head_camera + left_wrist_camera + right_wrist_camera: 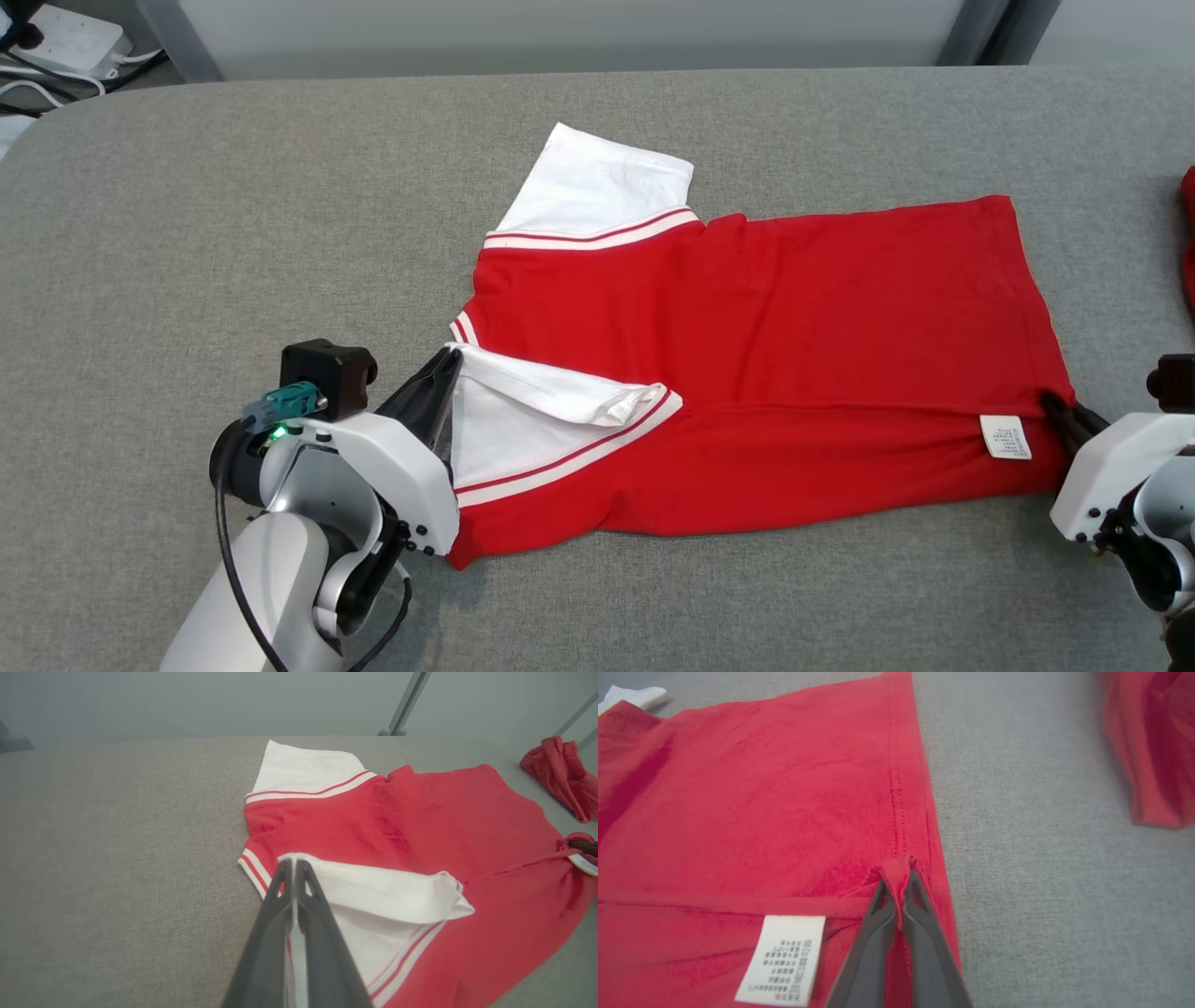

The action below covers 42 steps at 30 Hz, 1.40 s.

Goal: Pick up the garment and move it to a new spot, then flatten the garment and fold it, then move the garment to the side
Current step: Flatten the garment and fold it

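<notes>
The garment [803, 317] is a red shirt with white, red-striped sleeves, spread across the grey table with its near long side folded over the body. My left gripper [450, 362] is shut on the white sleeve edge [355, 882] at the shirt's left end, the cloth pinched between its fingertips [294, 864]. My right gripper [1053, 405] is shut on the red hem at the right end, a pinch of fabric bunched between its fingertips [896, 877]. A white care label [782, 957] lies turned up just left of that grip. The far sleeve [597, 182] lies flat.
A second red cloth [560, 777] lies crumpled at the table's right edge, also showing in the right wrist view [1153, 746]. The grey fabric tabletop [233, 233] extends to the left and front of the shirt. A power strip with cables [65, 42] sits beyond the far left corner.
</notes>
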Motion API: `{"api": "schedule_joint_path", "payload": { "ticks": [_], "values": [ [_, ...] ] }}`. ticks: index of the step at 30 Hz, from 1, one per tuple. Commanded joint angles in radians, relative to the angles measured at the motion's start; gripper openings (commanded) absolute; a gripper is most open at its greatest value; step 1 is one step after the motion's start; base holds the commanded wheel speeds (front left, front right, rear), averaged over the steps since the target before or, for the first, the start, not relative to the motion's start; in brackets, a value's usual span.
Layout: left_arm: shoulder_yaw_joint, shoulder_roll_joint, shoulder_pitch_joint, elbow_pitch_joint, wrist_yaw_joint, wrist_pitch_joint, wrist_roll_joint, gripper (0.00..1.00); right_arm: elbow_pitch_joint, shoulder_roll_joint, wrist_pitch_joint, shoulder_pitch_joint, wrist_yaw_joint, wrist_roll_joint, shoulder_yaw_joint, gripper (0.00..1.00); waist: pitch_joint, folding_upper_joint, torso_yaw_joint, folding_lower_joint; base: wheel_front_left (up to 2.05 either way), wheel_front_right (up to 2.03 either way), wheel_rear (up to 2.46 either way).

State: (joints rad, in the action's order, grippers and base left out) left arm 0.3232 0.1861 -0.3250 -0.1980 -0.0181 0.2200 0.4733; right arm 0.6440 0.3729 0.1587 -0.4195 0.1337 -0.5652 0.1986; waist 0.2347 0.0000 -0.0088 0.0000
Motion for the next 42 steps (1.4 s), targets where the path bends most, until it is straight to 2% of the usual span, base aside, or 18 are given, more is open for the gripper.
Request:
{"api": "schedule_joint_path", "payload": {
  "ticks": [1,17,18,20,21,22,23,24,25,32,35,38,42],
  "values": [
    [-0.026,0.017,-0.065,0.002,-0.012,-0.015,-0.017,0.0,0.001,0.025,-0.025,-0.031,-0.003,-0.013,0.024,0.0,0.007,0.0,-0.001,0.0,0.0,0.0,0.0],
    [0.026,-0.03,-0.2,-0.268,-0.037,-0.169,-0.07,0.0,0.16,0.037,-0.109,-0.139,-0.003,-0.089,0.175,0.0,0.036,0.0,0.003,0.0,0.0,0.0,0.0],
    [0.029,-0.034,-0.207,-0.285,-0.039,-0.177,-0.071,0.0,0.166,0.038,-0.112,-0.143,-0.003,-0.094,0.183,0.03,0.037,0.0,0.002,0.0,0.0,0.0,0.0],
    [0.035,-0.041,-0.219,-0.319,-0.044,-0.189,-0.07,0.0,0.177,0.039,-0.118,-0.149,-0.003,-0.102,0.2,0.16,0.036,0.0,-0.001,0.0,0.0,0.0,0.0],
    [0.035,-0.043,-0.226,-0.336,-0.045,-0.196,-0.069,0.09,0.182,0.039,-0.121,-0.152,-0.003,-0.106,0.207,0.32,0.036,0.0,-0.003,0.0,0.0,0.0,0.0],
    [0.036,-0.045,-0.231,-0.352,-0.046,-0.203,-0.069,0.3,0.186,0.039,-0.126,-0.155,-0.003,-0.109,0.214,0.53,0.035,0.0,-0.004,0.0,0.0,0.0,0.0],
    [0.037,-0.047,-0.236,-0.366,-0.046,-0.211,-0.07,0.47,0.19,0.04,-0.133,-0.158,-0.003,-0.111,0.22,0.95,0.034,0.0,-0.006,0.0,0.0,0.0,0.0],
    [0.037,-0.05,-0.241,-0.378,-0.045,-0.22,-0.07,0.86,0.195,0.041,-0.141,-0.161,-0.003,-0.112,0.225,1.0,0.033,0.0,-0.008,0.0,0.0,0.0,0.0],
    [0.036,-0.052,-0.245,-0.39,-0.044,-0.228,-0.069,1.0,0.198,0.041,-0.152,-0.164,-0.003,-0.111,0.228,1.0,0.031,0.0,-0.01,0.0,0.0,0.0,0.0],
    [0.019,-0.06,-0.248,-0.408,-0.037,-0.3,-0.052,1.0,0.199,0.039,-0.269,-0.162,-0.003,-0.095,0.236,1.0,0.006,0.0,-0.018,0.0,0.0,0.0,0.0],
    [-0.004,-0.055,-0.219,-0.373,-0.018,-0.346,-0.041,1.0,0.183,0.041,-0.352,-0.148,-0.003,-0.064,0.229,1.0,-0.015,0.0,-0.02,0.0,0.0,0.0,0.0],
    [-0.03,-0.052,-0.17,-0.319,-0.002,-0.398,-0.023,1.0,0.165,0.035,-0.403,-0.125,-0.003,-0.02,0.193,1.0,-0.039,0.0,-0.023,0.0,0.0,0.0,0.0],
    [-0.053,-0.049,-0.083,-0.23,0.02,-0.448,-0.017,1.0,0.102,0.005,-0.419,-0.067,-0.003,0.055,0.114,1.0,-0.072,0.0,-0.024,0.0,0.0,0.0,0.0]
  ]
}}
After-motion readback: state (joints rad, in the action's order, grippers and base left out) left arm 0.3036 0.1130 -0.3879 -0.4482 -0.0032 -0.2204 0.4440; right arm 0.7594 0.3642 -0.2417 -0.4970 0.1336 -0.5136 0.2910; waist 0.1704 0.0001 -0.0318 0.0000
